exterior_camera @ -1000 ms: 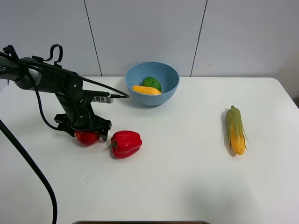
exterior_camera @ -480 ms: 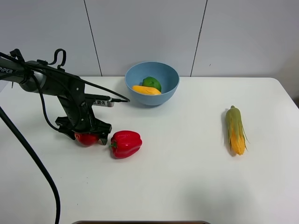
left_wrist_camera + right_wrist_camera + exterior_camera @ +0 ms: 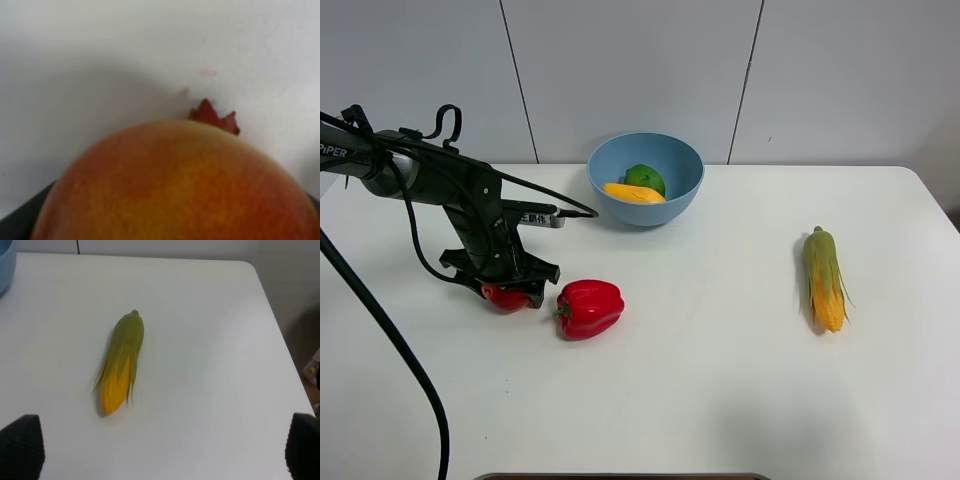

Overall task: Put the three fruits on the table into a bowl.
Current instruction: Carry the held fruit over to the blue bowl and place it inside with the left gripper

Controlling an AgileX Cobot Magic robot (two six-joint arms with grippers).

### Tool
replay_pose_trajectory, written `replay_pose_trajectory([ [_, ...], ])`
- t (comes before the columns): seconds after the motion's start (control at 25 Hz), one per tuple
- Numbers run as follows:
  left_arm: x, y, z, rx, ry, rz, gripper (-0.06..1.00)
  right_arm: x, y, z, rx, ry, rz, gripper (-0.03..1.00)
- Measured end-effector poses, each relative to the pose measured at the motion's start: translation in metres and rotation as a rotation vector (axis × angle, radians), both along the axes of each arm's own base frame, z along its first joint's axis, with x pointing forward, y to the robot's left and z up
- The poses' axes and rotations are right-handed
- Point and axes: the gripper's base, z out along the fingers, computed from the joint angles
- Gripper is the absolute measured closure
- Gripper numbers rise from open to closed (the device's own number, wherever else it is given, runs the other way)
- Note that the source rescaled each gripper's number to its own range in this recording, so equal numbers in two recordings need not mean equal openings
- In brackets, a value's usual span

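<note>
The red apple point(image 3: 506, 297) rests on the white table point(image 3: 720, 380) at the left, and my left gripper point(image 3: 510, 291) is shut on it from above. Its red and yellowish skin point(image 3: 175, 185) fills the left wrist view, with a dark finger point(image 3: 20, 220) at the edge. The green lime point(image 3: 646, 178) and the yellow-orange mango point(image 3: 633, 193) lie inside the light-blue bowl point(image 3: 660, 212) at the back centre. My right gripper point(image 3: 160, 450) is open over the table's right side, with nothing between its fingers; it does not show in the exterior view.
A glossy red bell pepper point(image 3: 590, 308) lies just right of the apple, close to the left gripper. A corn cob point(image 3: 824, 278) lies at the right, and the right wrist view shows this corn cob point(image 3: 121, 367) ahead of the fingers. The left arm's cable trails towards the front edge.
My left gripper settled a little lower over the apple and its fingers closed in on it. The right gripper and all other objects stayed where they were.
</note>
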Motion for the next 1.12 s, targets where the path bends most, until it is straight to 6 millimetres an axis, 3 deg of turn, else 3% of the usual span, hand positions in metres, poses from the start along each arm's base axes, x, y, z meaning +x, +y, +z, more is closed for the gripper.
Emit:
replay_pose_trajectory([
  [0.92,0.000,0.000,0.000,0.000,-0.001,-0.001,0.92,0.000,0.000,0.000,0.000,0.000,0.000,-0.03],
  [1.12,0.000,0.000,0.011,-0.010,-0.021,0.000,0.92,0.000,0.000,0.000,0.000,0.000,0.000,-0.03],
])
